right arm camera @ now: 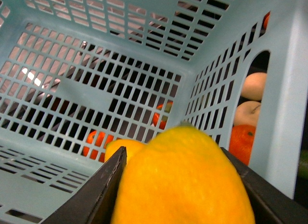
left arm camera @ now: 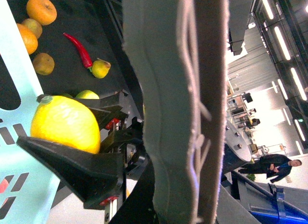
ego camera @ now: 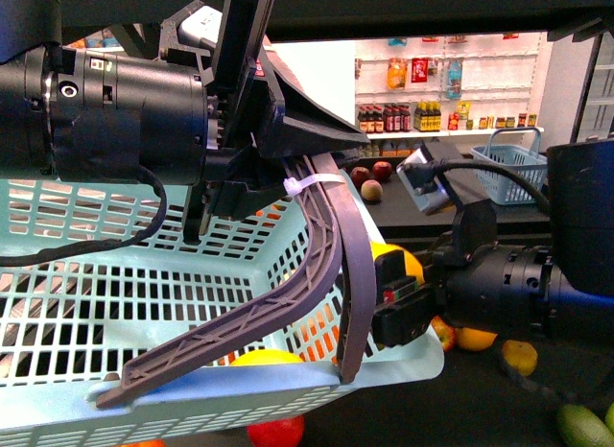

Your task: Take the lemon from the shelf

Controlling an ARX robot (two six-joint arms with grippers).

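Left gripper is closed round the grey handle of the pale blue basket, which hangs in front of the robot. The wrist view there is mostly handle, so finger contact isn't clear. At the basket's right corner is the lemon, pinched between the black fingers of the right gripper. The right wrist view shows it snug between both pads, with the basket's inside wall and floor right behind it. So the lemon is off the shelf, in the air, at or just over the basket rim. I can't tell if it has crossed the rim. Other fruit sits on the dark tray below and right: an orange, a small yellow fruit and something green. The left wrist view also shows a red chili. Judgement: the pick itself looks done and the grasp looks secure. All that's likely left is carrying the lemon over and releasing it into the basket, if that's wanted.
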